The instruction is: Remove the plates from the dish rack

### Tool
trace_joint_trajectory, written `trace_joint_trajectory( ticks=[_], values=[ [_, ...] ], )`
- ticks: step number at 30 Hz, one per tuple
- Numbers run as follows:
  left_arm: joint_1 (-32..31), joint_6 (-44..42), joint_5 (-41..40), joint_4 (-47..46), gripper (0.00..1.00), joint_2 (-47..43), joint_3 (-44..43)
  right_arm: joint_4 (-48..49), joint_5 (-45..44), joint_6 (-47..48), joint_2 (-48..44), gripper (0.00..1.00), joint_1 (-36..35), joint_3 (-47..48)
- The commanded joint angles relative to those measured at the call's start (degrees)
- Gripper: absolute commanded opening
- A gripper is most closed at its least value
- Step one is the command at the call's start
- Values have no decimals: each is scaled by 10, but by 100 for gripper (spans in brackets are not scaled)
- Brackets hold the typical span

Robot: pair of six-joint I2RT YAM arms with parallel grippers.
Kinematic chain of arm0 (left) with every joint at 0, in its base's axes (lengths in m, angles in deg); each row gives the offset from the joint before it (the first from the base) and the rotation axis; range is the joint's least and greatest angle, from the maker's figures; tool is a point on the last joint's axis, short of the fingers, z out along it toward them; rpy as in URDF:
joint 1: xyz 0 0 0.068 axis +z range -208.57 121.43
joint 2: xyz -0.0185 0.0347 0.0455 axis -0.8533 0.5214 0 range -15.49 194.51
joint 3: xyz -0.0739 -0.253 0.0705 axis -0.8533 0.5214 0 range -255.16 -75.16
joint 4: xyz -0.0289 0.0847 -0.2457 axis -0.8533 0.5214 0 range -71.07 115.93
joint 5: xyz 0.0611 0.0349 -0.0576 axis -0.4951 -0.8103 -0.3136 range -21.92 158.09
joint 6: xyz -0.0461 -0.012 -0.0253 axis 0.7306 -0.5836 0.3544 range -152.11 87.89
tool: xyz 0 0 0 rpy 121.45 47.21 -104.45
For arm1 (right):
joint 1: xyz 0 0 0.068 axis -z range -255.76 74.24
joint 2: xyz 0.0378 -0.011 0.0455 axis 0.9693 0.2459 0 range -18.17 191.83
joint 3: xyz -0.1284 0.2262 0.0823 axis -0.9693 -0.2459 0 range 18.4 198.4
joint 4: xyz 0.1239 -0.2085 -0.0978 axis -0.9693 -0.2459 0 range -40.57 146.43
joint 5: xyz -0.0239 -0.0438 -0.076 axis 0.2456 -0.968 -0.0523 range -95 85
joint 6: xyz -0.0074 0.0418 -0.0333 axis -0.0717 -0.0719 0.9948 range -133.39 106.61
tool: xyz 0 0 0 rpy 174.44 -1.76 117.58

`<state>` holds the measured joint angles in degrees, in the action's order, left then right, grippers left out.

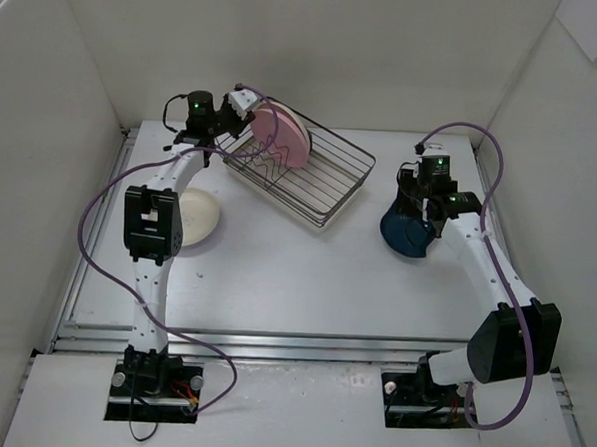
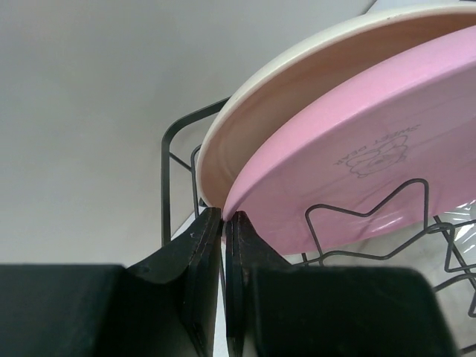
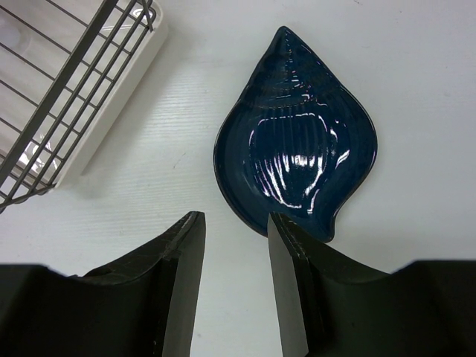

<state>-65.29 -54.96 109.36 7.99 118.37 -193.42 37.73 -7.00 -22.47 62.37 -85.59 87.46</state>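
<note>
Top external view: the white table [image 1: 306, 274] carries the dish rack [image 1: 331, 185] at its far side. Two plates stand on edge at the rack's left end, a pink plate [image 2: 357, 149] in front of a cream plate [image 2: 245, 126]. Both are cut off at the right edge of the left wrist view.

The pink plate bears small grey print with an outline drawing. It sits upside down and seems to read "SWEET BEAR", though that is not certain.

Another cream plate [image 1: 197, 216] lies flat on the table, partly hidden by the left arm. A dark blue plate [image 3: 297, 141], shell-shaped and ribbed, lies flat to the right of the rack.

The left gripper [image 2: 223, 216] has its fingers drawn to a thin slit where the two standing rims meet. It seems to pinch a rim. The right gripper [image 3: 234, 219] is partly open and holds nothing, one fingertip overlapping the blue plate's edge.
</note>
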Motion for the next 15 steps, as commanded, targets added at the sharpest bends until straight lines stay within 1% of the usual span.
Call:
trace_joint_trajectory(
  ticks=[1, 4, 8, 11, 15],
  values=[
    [0, -6, 32, -22, 0, -83, -11, 13, 1, 2, -3, 40, -3, 32],
    [0, -17, 36, -1, 0, -98, -2, 13, -3, 3, -9, 40, -5, 29],
    [0, -32, 22, 0, 0, -129, 32, 13, -4, 4, -16, 40, -5, 27],
    [6, -25, 7, 14, 0, -146, 32, 15, -5, 4, -22, 40, -5, 20],
    [6, -4, -8, 5, 0, -156, 31, 20, -1, 3, -30, 40, -5, 18]
  ],
)
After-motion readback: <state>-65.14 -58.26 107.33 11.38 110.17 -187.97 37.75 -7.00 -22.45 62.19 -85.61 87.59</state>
